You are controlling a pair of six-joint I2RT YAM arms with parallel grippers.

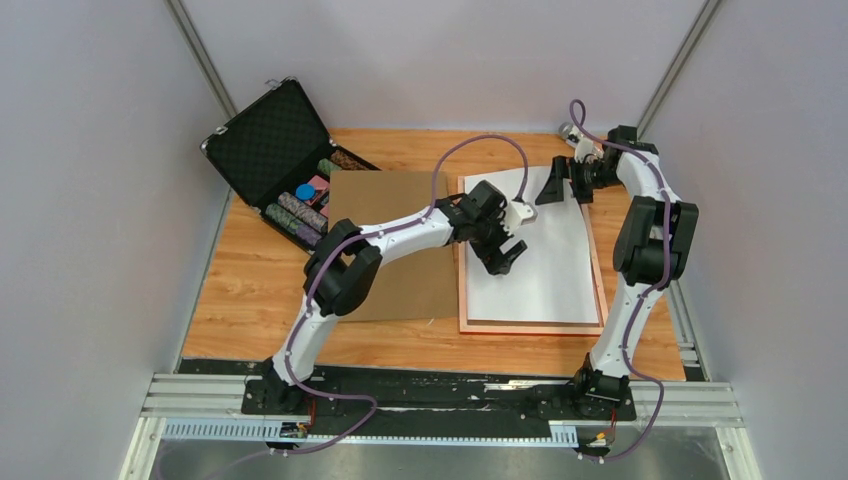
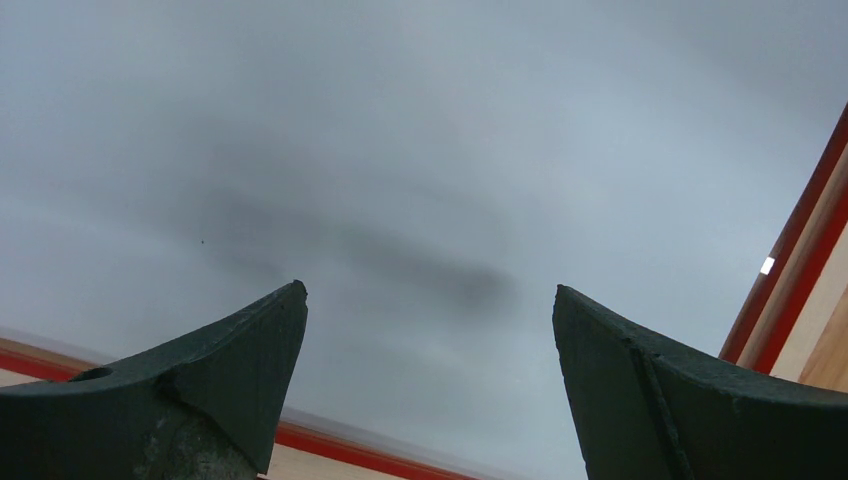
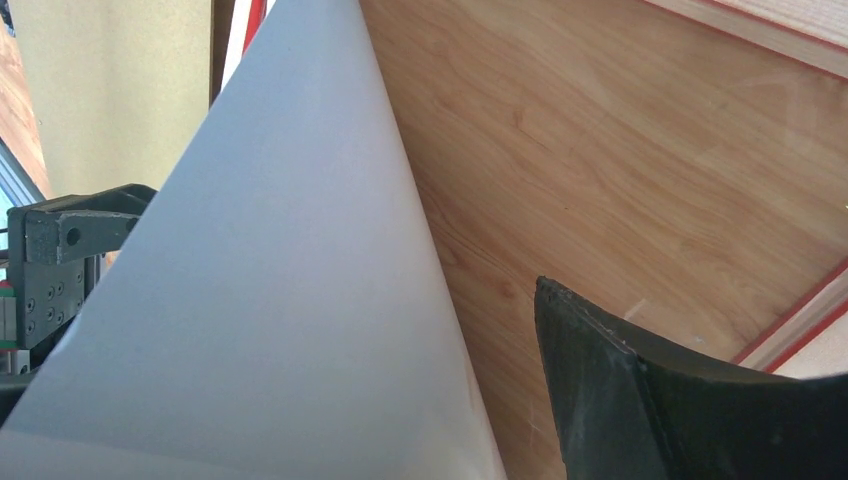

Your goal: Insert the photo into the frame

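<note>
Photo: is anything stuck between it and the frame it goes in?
Nothing visible. The photo already rests white back up on the frame, and the open left claw hovers right over it.

A light-brown wood-grain table [image 1: 260,290] is enclosed by pale grey walls [image 1: 100,150] on three sides. A plain brown rectangular backing board [image 1: 385,195] is laid flat near the table's middle, and its far left corner is set just beside an open black foam-lined case [image 1: 270,135]. The case is placed at the far left corner of the table, with its lid tilted back against the wall. Rows of poker chips [image 1: 295,212] are stacked in its lower half, with a round blue disc [image 1: 304,191] among them. Silver aluminium rails [image 1: 200,395] are fixed along the near edge.
</note>
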